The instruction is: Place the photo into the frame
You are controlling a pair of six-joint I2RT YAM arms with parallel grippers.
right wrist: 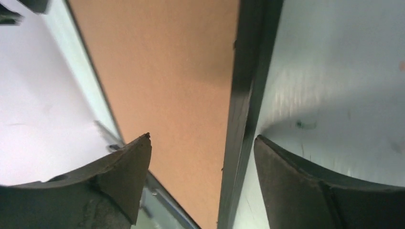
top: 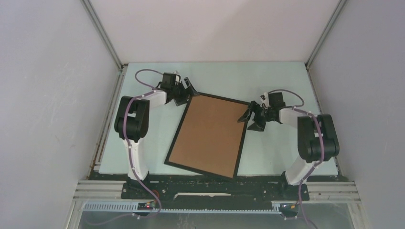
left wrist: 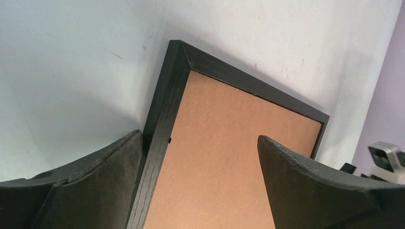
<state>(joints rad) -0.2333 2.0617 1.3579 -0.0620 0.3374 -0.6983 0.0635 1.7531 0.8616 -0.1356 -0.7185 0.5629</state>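
The black frame (top: 177,131) lies flat and askew in the middle of the table, with a plain brown backing board (top: 210,133) filling it. The photo is hidden. My left gripper (top: 187,92) hovers open at the frame's far left corner. In the left wrist view that gripper (left wrist: 199,137) straddles the frame's rail (left wrist: 162,119), one finger outside it and one over the board (left wrist: 224,157). My right gripper (top: 249,119) is open at the frame's right edge. In the right wrist view it (right wrist: 203,138) straddles the rail (right wrist: 243,95) beside the board (right wrist: 167,71). Neither gripper holds anything.
The pale table (top: 277,81) is boxed in by white walls on three sides, with metal posts at the back corners. Part of the right arm (left wrist: 387,157) shows at the edge of the left wrist view. The arm bases and a black rail (top: 215,188) run along the near edge.
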